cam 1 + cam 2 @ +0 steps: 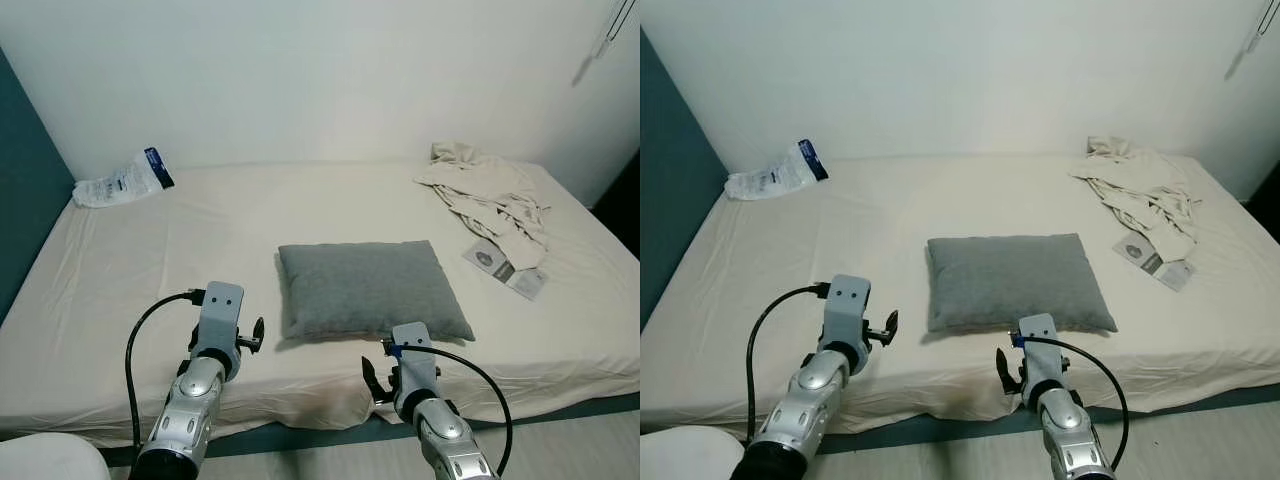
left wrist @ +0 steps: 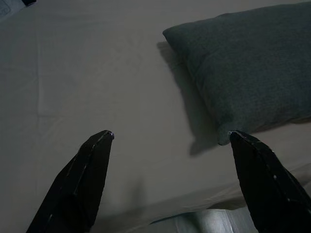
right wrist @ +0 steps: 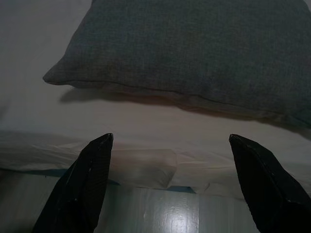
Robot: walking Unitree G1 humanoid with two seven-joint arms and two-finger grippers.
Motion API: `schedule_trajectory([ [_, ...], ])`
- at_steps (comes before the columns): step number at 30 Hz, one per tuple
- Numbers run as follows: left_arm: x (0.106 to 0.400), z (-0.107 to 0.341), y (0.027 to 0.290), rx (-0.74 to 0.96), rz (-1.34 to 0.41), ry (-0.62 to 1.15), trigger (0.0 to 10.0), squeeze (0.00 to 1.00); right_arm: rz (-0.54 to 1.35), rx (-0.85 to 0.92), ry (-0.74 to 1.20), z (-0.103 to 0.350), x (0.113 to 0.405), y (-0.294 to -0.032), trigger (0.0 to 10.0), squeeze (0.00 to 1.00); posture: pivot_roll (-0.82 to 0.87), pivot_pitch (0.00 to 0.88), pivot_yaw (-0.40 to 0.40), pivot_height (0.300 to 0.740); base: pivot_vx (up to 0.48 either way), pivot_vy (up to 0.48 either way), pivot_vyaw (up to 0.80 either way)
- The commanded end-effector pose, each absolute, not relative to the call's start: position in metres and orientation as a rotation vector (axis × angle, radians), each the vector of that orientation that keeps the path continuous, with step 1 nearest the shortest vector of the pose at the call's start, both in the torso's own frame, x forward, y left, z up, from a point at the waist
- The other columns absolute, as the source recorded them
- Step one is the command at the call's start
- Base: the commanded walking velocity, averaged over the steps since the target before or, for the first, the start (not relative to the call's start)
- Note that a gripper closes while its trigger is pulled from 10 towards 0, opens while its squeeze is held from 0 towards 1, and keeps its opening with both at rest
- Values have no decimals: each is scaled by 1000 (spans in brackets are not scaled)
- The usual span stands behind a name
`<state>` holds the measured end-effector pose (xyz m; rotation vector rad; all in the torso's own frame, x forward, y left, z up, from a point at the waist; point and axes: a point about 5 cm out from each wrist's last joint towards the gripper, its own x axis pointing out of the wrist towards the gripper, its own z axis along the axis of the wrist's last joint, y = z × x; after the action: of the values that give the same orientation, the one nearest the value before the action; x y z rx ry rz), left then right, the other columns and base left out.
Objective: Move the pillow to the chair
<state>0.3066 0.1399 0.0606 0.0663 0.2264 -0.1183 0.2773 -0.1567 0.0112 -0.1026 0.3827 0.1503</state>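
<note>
A grey rectangular pillow (image 1: 370, 288) lies flat on the cream bed (image 1: 140, 260), near its front edge and a little right of the middle. Both silver arms reach forward over the bed's front edge. My left arm (image 1: 215, 335) is just left of the pillow's near left corner. The left gripper (image 2: 170, 135) is open above the bare sheet, with the pillow (image 2: 252, 68) off to one side. My right arm (image 1: 415, 375) is at the pillow's near edge. The right gripper (image 3: 170, 137) is open, its fingers straddling the mattress edge just short of the pillow (image 3: 194, 48). Neither gripper touches the pillow.
A crumpled beige cloth (image 1: 490, 195) and a flat printed packet (image 1: 505, 267) lie at the bed's far right. A white plastic bag (image 1: 125, 180) sits in the back left corner. A teal wall (image 1: 20, 200) bounds the left side. Something white and rounded (image 1: 45, 458) shows at the lower left.
</note>
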Motion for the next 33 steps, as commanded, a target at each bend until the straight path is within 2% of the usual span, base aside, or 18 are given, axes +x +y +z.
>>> schedule_trajectory([
  [1,305,59,141,53,-112,224,10000,0,146,-91,396,9,275,-158,10000,0,-37,85,-5,740,0,0,0],
  [7,304,62,138,22,-136,194,10000,0,146,-91,395,9,275,-158,10000,0,-38,81,-5,740,0,0,0],
  [23,302,63,136,-15,-155,187,10000,0,156,-94,395,10,275,-156,10000,0,-38,83,-16,740,343,0,0],
  [33,299,62,143,-14,-109,190,10000,0,168,-96,397,10,277,-155,10000,0,-26,90,-27,740,0,0,0],
])
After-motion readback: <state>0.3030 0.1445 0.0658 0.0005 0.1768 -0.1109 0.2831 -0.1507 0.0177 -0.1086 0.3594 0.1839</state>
